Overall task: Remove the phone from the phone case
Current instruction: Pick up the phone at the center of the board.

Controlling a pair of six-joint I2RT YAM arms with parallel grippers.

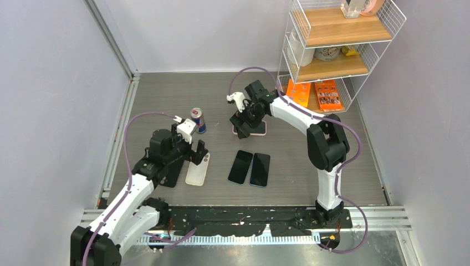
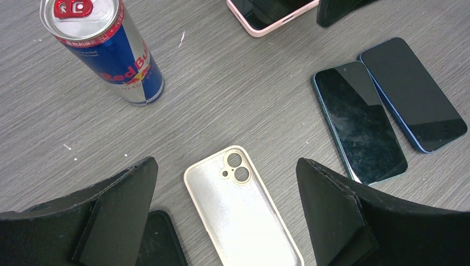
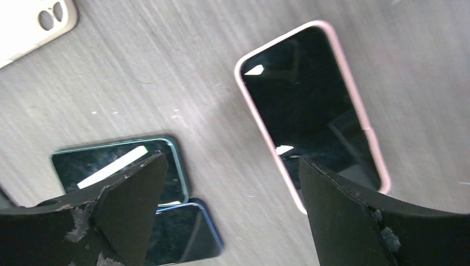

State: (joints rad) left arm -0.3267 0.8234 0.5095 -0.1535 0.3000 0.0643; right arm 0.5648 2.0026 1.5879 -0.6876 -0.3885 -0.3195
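Right end effector (image 3: 231,163), jaws wide and empty, hovers over the phone (image 3: 307,105) in its pink phone case (image 3: 349,83) on the tabletop (image 3: 183,72); approach step, next lower and grip the case edge.

**A Robot Test Cell in a Lab**

We see an enclosed robotics work cell, not a lived-in room. Plain pale panels (image 1: 50,111) close it off from 9 through 12 to 3 o'clock, and aluminium rails (image 1: 113,41) run up the corner. At 6 o'clock the left arm (image 1: 130,194) and right arm (image 1: 327,149) are bolted onto a black-taped strip (image 1: 244,224), trailing purple cables (image 1: 252,70). The grey wood-grain table (image 1: 166,91) holds scattered props, among them a Red Bull can (image 1: 198,119) and a pink-cased phone (image 3: 310,105). At 1 o'clock a white wire shelf (image 1: 292,22) stores a tape roll (image 1: 370,5) and orange packs (image 1: 328,95).
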